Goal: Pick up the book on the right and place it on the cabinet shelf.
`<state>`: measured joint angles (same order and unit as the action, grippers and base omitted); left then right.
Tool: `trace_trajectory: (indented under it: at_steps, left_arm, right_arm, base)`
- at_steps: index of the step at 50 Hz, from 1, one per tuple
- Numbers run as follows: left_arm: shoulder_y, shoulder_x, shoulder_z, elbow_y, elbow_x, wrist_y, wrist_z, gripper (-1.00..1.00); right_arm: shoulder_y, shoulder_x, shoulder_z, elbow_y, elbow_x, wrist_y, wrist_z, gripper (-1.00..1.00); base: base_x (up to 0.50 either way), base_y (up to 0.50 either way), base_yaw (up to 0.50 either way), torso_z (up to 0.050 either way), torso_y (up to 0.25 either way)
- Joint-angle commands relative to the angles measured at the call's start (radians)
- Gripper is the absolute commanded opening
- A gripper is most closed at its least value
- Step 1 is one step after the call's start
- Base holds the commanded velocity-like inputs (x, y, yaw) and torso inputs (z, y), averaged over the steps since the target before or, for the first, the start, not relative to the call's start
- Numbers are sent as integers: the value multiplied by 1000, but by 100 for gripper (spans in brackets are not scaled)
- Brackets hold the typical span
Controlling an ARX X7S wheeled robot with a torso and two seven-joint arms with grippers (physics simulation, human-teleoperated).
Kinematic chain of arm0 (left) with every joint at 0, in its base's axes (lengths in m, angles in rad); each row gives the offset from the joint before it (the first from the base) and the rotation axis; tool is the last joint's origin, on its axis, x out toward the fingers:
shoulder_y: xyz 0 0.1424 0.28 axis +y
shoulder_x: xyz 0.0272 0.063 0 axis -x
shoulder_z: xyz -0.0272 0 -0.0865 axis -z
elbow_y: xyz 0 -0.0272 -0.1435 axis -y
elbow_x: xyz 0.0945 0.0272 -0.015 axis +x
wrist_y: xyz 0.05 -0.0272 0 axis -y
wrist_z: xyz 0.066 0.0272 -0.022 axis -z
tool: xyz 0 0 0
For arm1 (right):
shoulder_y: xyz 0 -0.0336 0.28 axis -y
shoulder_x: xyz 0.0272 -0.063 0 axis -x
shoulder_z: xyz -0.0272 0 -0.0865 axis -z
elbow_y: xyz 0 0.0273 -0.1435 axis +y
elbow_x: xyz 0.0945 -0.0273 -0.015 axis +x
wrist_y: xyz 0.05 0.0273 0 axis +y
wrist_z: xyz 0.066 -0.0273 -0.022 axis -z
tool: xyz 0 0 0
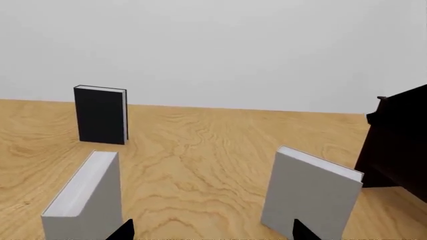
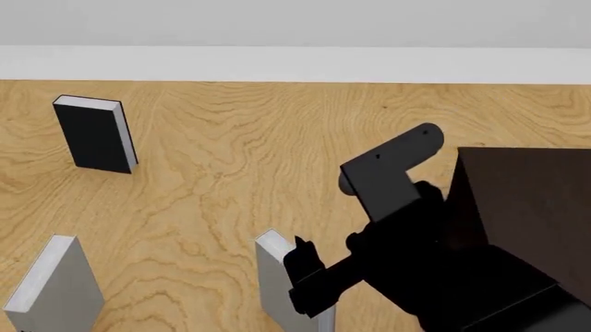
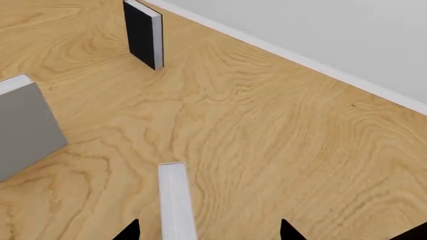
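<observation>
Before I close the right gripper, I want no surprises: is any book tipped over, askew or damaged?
Nothing stands out. The light-grey book at the right gripper, the other grey book and the black book all stand upright and intact on the wooden surface, beside the dark cabinet.

The counter [image 2: 231,173] is warm honey-tan wood with darker swirling grain lines all over. At the lower middle of the head view, the book [image 2: 277,283] is plain light grey with white page edges. At the lower left, a second grey book [image 2: 55,290] has the same pale cover and white edge. At the upper left, the black book [image 2: 93,135] is matt black with a thin white strip of pages. At the right edge, the cabinet [image 2: 531,200] is very dark brown, nearly black. The right arm [image 2: 406,228] is flat black. The wall [image 2: 295,24] is pale grey above a white skirting band [image 2: 295,64].
</observation>
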<state>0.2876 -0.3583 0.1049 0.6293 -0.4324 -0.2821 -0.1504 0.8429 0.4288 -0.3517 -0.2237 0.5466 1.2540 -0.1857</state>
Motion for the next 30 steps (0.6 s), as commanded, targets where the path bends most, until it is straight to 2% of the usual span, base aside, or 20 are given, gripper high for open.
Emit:
trace_trajectory:
  at_steps: [1, 30]
  left_arm:
    - [5, -6, 1, -10, -5, 13, 8, 100]
    - [9, -15, 9, -25, -3, 28, 5, 100]
  right_arm:
    - [18, -13, -62, 112, -29, -70, -35, 100]
    - [5, -30, -135, 262, -56, -168, -92, 100]
  base:
    - [0, 0, 0, 0, 0]
    - [0, 0, 0, 0, 0]
